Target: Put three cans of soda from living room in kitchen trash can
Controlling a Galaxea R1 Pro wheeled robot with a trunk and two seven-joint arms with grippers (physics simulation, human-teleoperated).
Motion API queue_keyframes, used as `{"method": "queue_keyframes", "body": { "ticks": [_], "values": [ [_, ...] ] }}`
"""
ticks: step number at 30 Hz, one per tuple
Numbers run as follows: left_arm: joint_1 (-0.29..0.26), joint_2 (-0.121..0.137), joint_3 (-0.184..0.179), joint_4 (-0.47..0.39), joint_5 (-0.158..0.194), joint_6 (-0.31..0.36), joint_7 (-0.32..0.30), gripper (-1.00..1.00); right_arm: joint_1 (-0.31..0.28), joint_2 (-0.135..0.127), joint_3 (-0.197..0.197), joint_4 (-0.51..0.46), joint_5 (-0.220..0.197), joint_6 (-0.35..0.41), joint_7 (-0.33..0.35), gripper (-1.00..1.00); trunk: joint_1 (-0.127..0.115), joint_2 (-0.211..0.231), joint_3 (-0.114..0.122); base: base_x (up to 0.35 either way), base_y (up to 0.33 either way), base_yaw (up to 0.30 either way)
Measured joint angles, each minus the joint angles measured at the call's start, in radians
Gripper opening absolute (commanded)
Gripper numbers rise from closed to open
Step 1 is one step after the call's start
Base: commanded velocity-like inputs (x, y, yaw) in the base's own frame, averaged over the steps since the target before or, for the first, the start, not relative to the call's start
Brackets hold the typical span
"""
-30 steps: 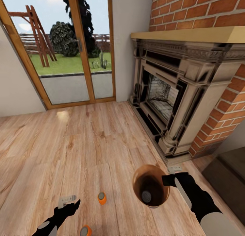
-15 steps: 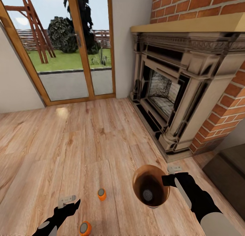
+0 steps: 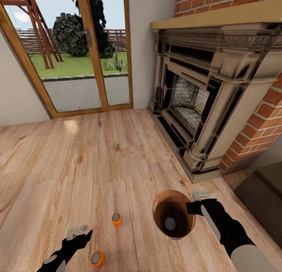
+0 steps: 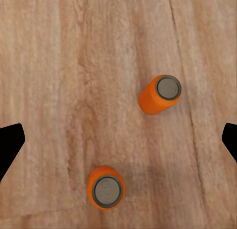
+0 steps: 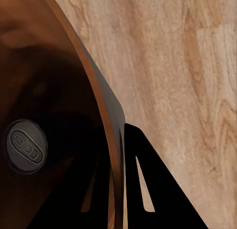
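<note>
Two orange cans of soda stand upright on the wood floor: one (image 3: 116, 219) (image 4: 160, 93) ahead of my left gripper, the other (image 3: 97, 258) (image 4: 105, 190) close beside my left arm. My left gripper (image 3: 82, 233) (image 4: 118, 140) hovers open above them, holding nothing. My right gripper (image 3: 192, 207) (image 5: 116, 189) is shut on the rim of the brown trash can (image 3: 183, 229) (image 5: 64, 80), one finger inside and one outside. The third can (image 3: 169, 223) (image 5: 25, 146) lies at the bottom of the bin.
I am in the living room. The brick fireplace (image 3: 203, 107) with its stone hearth stands ahead on the right. Wood-framed glass doors (image 3: 78, 56) are at the far left. A dark low piece of furniture (image 3: 262, 193) sits at the right edge. Open wood floor (image 3: 78, 158) lies between.
The whole picture has shifted as the camera moved, so the floor cans sit slightly higher in view. Both grippers and the bin hold the same pose.
</note>
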Motion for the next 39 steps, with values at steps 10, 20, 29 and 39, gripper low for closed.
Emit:
{"method": "queue_keyframes", "body": {
  "ticks": [10,20,29,39],
  "values": [
    [0.0,0.0,0.0,0.0,0.0,0.0,0.001,1.0,0.0,0.0,0.0,0.0,0.001,0.0,0.0,-1.0,0.038,-0.07,-0.047,0.0,0.0,0.0],
    [0.0,0.0,0.0,0.0,0.0,0.0,0.0,1.0,0.0,0.0,0.0,-0.002,0.0,0.0,0.0,-1.0,0.05,-0.091,-0.067,0.015,0.0,0.0],
    [0.0,0.0,0.0,0.0,0.0,0.0,0.001,1.0,0.0,0.0,0.0,-0.003,0.0,0.0,0.001,-1.0,0.05,-0.091,-0.07,0.172,0.0,0.0],
    [0.0,0.0,0.0,0.0,0.0,0.0,0.0,1.0,-0.002,-0.001,-0.004,-0.073,-0.002,0.015,0.004,-1.0,0.05,-0.091,-0.084,0.008,0.0,0.0]
  ]
}}
